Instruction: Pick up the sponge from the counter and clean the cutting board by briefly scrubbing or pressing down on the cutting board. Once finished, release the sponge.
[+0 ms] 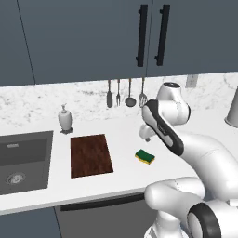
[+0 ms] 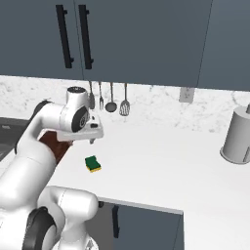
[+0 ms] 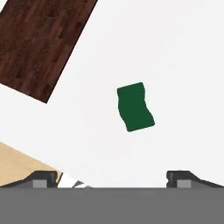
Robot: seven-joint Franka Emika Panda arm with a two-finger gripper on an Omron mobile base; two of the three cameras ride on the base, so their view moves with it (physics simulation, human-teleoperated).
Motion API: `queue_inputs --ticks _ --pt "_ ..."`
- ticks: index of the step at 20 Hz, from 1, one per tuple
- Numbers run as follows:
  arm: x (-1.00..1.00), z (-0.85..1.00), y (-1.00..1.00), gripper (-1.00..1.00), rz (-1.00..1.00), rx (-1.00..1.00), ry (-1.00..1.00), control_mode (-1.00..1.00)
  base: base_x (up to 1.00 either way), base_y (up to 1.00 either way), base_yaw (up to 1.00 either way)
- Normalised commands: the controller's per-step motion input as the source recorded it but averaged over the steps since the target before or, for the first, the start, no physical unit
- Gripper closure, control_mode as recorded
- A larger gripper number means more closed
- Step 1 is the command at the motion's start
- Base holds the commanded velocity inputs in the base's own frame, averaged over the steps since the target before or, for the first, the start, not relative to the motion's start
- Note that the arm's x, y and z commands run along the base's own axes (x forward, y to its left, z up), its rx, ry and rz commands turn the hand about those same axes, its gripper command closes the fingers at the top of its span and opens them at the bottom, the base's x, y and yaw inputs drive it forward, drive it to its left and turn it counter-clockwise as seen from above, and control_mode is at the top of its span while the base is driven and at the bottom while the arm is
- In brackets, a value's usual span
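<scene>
The sponge (image 1: 145, 156) lies flat on the white counter (image 1: 121, 132), green layer up, a short way right of the cutting board (image 1: 90, 155). The dark reddish-brown board lies between the sink and the sponge. My gripper (image 1: 145, 136) hangs above the counter, above and slightly behind the sponge, pointing down. The right base view has the gripper (image 2: 92, 140) over the sponge (image 2: 93, 163), with the board (image 2: 54, 145) partly hidden behind my arm. From the hand view, the sponge (image 3: 135, 107) sits ahead of the gripper (image 3: 113, 178), whose fingertips (image 3: 43, 177) stand wide apart and empty. The board (image 3: 39, 43) fills that view's upper left.
A dark grey sink (image 1: 23, 160) is set into the counter left of the board, with a soap dispenser (image 1: 65, 118) behind it. Utensils (image 1: 125, 95) hang on the backsplash. A grey canister (image 2: 238, 136) stands at the far right. Cabinets hang overhead.
</scene>
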Motion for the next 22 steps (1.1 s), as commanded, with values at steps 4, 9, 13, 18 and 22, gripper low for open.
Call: queue_inputs --ticks 4,9,13,18,22 --pt "0.39 -0.55 0.0 -1.0 0.1 0.0 0.01 -1.0 0.0 0.0 0.0" --pt "0.36 -0.58 0.0 -1.0 0.09 -0.01 0.02 -1.0 0.0 0.0 0.0" --pt "0.27 -0.56 0.0 -1.0 0.09 -0.06 0.0 -1.0 0.0 0.0 0.0" --pt "0.23 -0.44 0.0 -1.0 0.09 -0.04 0.0 -1.0 0.0 0.0 0.0" --pt "0.03 -0.34 0.0 -1.0 0.08 -0.01 0.0 -1.0 0.0 0.0 0.0"
